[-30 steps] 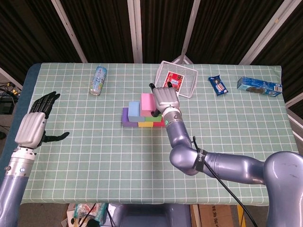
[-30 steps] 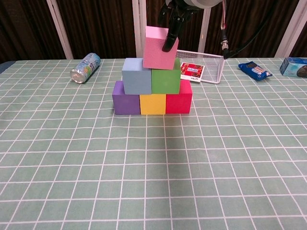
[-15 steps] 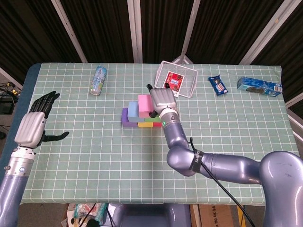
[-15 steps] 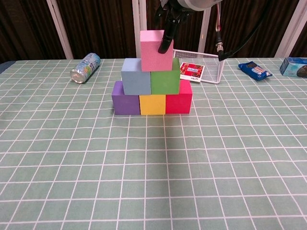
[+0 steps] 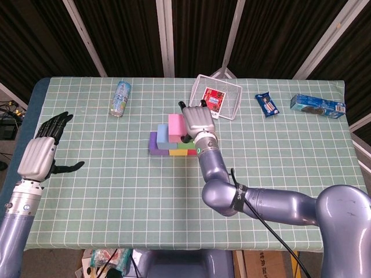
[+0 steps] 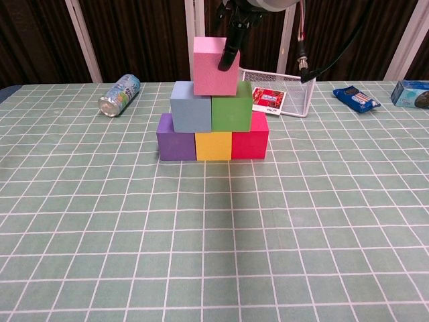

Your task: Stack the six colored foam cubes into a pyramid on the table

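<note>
A: So the right hand (image 5: 197,121) had its fingers (image 6: 229,55) clamped on the pink cube (image 6: 215,66), seated on the blue cube (image 6: 191,106) and green cube (image 6: 232,107), mid-counter (image 6: 214,241)?

B: Yes. Below ran purple (image 6: 175,137), yellow (image 6: 213,145), red (image 6: 250,136). I'd judge it should square the cube over the seam, then spread the fingers gently, lifting straight up.

A: Any change?

B: A second before, pink sat further right and tilted; it had slid left and levelled. The left hand (image 5: 39,155) hovered at the near left, fingers spread, holding nothing.
</note>
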You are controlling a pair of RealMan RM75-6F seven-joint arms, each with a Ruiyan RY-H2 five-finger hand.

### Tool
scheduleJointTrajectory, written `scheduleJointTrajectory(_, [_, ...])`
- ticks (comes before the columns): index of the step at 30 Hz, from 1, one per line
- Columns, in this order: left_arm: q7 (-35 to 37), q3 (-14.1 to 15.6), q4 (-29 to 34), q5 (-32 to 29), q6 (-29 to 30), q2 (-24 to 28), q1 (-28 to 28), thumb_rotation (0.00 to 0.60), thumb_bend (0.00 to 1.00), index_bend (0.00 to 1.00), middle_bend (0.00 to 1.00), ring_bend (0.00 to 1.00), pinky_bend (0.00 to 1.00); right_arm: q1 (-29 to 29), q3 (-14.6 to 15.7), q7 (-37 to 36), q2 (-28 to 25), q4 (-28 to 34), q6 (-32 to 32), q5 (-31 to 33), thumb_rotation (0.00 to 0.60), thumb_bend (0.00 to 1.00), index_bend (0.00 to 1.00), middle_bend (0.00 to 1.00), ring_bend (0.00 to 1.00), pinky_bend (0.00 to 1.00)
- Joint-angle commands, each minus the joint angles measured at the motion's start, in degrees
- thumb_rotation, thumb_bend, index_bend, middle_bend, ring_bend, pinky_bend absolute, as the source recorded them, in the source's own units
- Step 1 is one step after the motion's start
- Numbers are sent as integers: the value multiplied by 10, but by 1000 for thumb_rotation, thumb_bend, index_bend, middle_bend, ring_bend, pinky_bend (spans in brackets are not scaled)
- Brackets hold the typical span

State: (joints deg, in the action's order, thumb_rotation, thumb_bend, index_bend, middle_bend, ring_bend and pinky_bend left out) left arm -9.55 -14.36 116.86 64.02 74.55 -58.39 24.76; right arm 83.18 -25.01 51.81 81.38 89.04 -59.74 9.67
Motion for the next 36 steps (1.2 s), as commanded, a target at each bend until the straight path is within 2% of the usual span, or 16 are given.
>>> scheduleJointTrajectory(1, [0, 0, 0, 0, 0, 0, 0, 600, 63, 0, 7, 0, 29, -1, -2, -2, 2, -1, 0, 0, 600, 321, 126, 405, 306, 0])
scheduleJointTrajectory(27, [1, 0, -3, -5, -5, 1, 1, 600, 63, 0, 7, 0, 29, -6, -9, 0, 29, -20, -9, -14, 600, 320, 124, 405, 305, 0])
scheduleJointTrajectory(32, [0, 0, -3, -6, -5, 1, 1, 600, 63, 0, 6, 0, 26, -8, -8, -1, 31, -21, -12, -28, 600, 321, 74, 385, 304, 0])
scheduleJointTrajectory(36, [0, 0, -3, -7, -6, 2, 2, 600, 63, 0, 6, 0, 26, -11, -9, 0, 31, -17, -11, -28, 600, 320, 2, 302, 280, 0])
